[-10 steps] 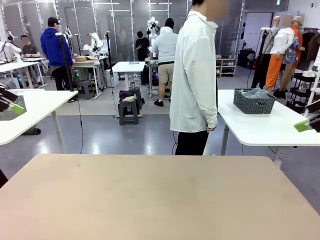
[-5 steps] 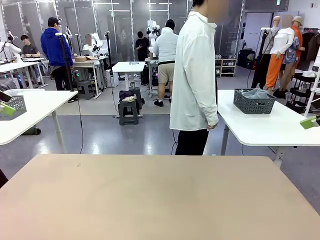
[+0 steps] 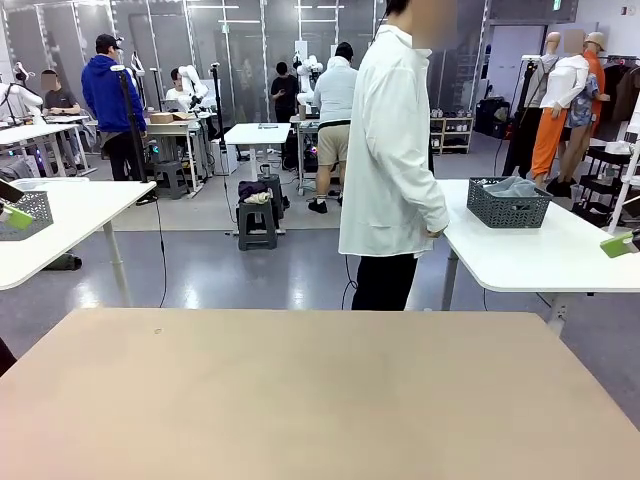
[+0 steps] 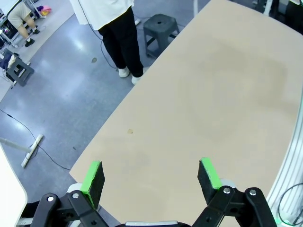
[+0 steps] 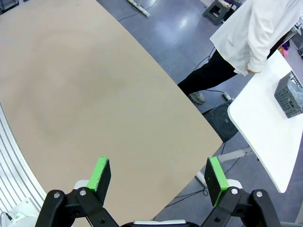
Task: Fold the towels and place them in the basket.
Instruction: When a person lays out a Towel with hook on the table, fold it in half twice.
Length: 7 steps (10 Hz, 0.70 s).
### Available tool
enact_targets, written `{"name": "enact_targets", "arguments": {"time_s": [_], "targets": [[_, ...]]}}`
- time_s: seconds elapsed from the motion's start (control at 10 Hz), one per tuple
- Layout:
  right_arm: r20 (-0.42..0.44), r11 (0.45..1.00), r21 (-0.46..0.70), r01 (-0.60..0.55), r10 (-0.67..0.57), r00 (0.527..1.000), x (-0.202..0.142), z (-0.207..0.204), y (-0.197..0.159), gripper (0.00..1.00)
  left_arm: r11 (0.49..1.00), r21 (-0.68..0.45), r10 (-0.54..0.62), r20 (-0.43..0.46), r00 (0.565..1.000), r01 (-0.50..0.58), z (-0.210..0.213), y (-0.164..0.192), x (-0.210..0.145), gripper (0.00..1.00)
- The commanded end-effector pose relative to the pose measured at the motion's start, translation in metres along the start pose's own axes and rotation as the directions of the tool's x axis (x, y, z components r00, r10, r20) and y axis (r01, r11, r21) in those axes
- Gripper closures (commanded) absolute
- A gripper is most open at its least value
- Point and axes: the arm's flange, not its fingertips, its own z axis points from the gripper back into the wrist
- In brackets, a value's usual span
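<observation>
On the far right table [image 3: 520,255] sat the basket [image 3: 509,203], person [image 3: 390,150] beside it. Left gripper [image 4: 150,176], right gripper [image 5: 158,177]: jaws spread, holding nothing. Folding apparently not started; towels needed first.

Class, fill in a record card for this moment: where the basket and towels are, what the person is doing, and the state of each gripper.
basket: on the white side table, far right
towels: bunched cloth inside the basket, colours hard to tell
person: standing beyond the beige table, turned toward the side table
left gripper: open, above the beige table
right gripper: open, above the beige table
</observation>
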Motion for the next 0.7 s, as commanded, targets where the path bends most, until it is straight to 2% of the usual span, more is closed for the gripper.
{"name": "enact_targets", "arguments": {"time_s": [0.0,0.4,0.6], "targets": [[0.016,1.000,-0.009,-0.029,0.030,0.999,0.002,0.011,-0.008,0.00,1.000,-0.021,-0.017,0.017,1.000,0.017,0.009,0.009,0.004,0.00],[0.049,0.991,-0.055,-0.125,0.128,0.991,0.013,0.076,-0.051,0.00,0.992,-0.038,-0.120,0.079,0.990,0.124,0.080,0.060,0.020,0.00],[0.062,0.983,-0.058,-0.171,0.175,0.983,0.017,0.110,-0.061,0.00,0.985,-0.027,-0.167,0.109,0.980,0.170,0.108,0.074,0.023,0.00]]}}
